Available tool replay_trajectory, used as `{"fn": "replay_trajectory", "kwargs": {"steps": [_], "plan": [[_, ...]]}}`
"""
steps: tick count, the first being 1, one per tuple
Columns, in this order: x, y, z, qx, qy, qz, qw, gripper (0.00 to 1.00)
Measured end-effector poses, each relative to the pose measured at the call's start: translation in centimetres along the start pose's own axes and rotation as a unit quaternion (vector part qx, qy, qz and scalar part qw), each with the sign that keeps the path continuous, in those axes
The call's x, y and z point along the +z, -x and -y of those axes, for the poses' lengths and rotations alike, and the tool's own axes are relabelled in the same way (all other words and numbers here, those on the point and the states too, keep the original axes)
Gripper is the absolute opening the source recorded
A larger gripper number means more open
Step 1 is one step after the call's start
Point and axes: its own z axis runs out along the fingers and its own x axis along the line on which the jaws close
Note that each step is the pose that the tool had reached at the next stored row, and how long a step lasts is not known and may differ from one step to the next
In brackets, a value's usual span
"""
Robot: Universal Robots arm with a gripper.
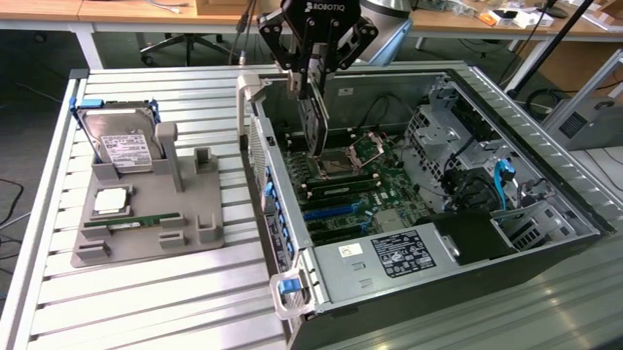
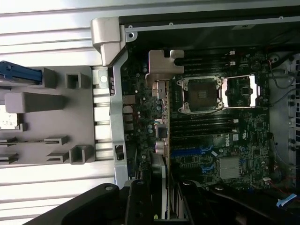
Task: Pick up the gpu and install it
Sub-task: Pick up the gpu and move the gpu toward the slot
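Hand [image 1: 313,73] holds gpu [image 1: 314,124] over computer [image 1: 550,171] on slatted table [image 1: 146,306], desks [image 1: 58,9] behind.

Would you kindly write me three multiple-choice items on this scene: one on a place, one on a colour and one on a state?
1. Where is the gpu?
A. Flat on the table
B. Held upright over the motherboard of the open computer case
C. On the floor

2. What colour is the stick lying on the grey tray?
A. Green
B. Red
C. Yellow

3. How is the gripper?
A. Open and empty
B. Shut on a screwdriver
C. Shut on the gpu

Answers:
1. B, the card hangs from the gripper above the board.
2. A, the stick's long face is green.
3. C, the fingers clamp the card's upper end.
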Motion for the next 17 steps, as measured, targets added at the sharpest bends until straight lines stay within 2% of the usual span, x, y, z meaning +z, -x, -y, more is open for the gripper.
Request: {"fn": "replay_trajectory", "kwargs": {"steps": [17], "plan": [[0.04,0.55,-0.04,0.000,-0.0038,0.0003,1.0000,0.27]]}}
